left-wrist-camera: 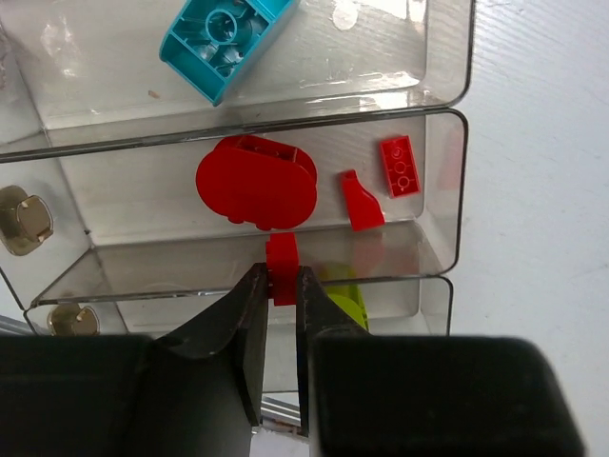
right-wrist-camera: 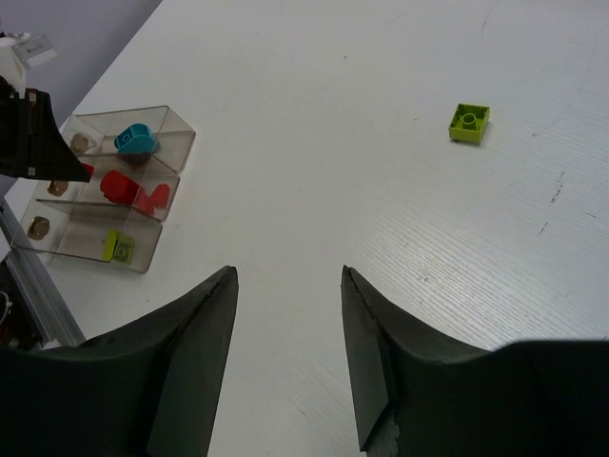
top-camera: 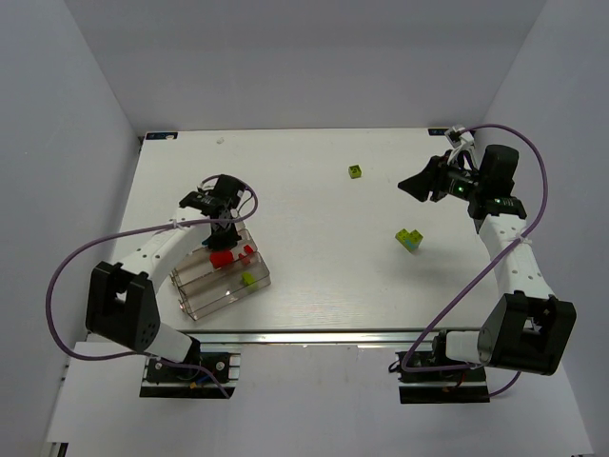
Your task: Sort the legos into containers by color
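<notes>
My left gripper (left-wrist-camera: 281, 281) is shut on a small red lego (left-wrist-camera: 283, 255) and hangs over the clear containers (left-wrist-camera: 447, 190). The middle trough holds a big rounded red brick (left-wrist-camera: 257, 181), a red slope piece (left-wrist-camera: 362, 202) and a red plate (left-wrist-camera: 400, 166). A cyan brick (left-wrist-camera: 221, 38) lies in the trough beyond it, and a lime brick (left-wrist-camera: 344, 297) in the near one. In the top view the left gripper (top-camera: 225, 238) is above the containers (top-camera: 190, 295). My right gripper (top-camera: 416, 187) is open and empty at the far right, high over the table. In its own view the right gripper (right-wrist-camera: 288, 276) has bare table between its fingers.
A loose lime brick (top-camera: 356, 171) lies mid-table toward the back and shows again as the lime brick (right-wrist-camera: 470, 122) in the right wrist view. A lime and cyan pair of bricks (top-camera: 410, 239) sits right of centre. White walls close in the table on three sides.
</notes>
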Tool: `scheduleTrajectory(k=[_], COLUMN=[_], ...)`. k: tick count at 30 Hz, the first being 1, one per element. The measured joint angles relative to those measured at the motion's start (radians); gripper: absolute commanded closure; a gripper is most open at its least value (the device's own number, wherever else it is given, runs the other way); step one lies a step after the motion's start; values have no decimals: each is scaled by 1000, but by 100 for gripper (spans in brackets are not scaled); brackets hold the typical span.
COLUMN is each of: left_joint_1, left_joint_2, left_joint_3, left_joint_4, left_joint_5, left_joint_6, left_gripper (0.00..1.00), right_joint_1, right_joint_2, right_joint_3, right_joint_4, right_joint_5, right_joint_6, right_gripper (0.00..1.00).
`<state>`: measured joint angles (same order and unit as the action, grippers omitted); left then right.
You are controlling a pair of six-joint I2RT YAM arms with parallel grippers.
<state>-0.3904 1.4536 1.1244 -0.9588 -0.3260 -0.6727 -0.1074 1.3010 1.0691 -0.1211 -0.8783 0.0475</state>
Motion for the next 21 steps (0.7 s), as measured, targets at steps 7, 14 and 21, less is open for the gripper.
scheduleTrajectory(k=[7,14,21], left_joint_1=[10,10,16], left_joint_2=[61,31,-194], left_joint_3=[-2,-2,-111], left_joint_4=[1,1,246], left_joint_5=[-4,-5,253], left_joint_6=[3,12,176], left_gripper=[24,25,96], right_joint_1=[0,0,18], right_joint_2=[2,24,98], right_joint_3=[0,0,72], right_joint_4=[1,-6,-169], right_joint_5=[-7,-21,73], right_joint_6=[-1,-34,-270], right_gripper=[39,26,28])
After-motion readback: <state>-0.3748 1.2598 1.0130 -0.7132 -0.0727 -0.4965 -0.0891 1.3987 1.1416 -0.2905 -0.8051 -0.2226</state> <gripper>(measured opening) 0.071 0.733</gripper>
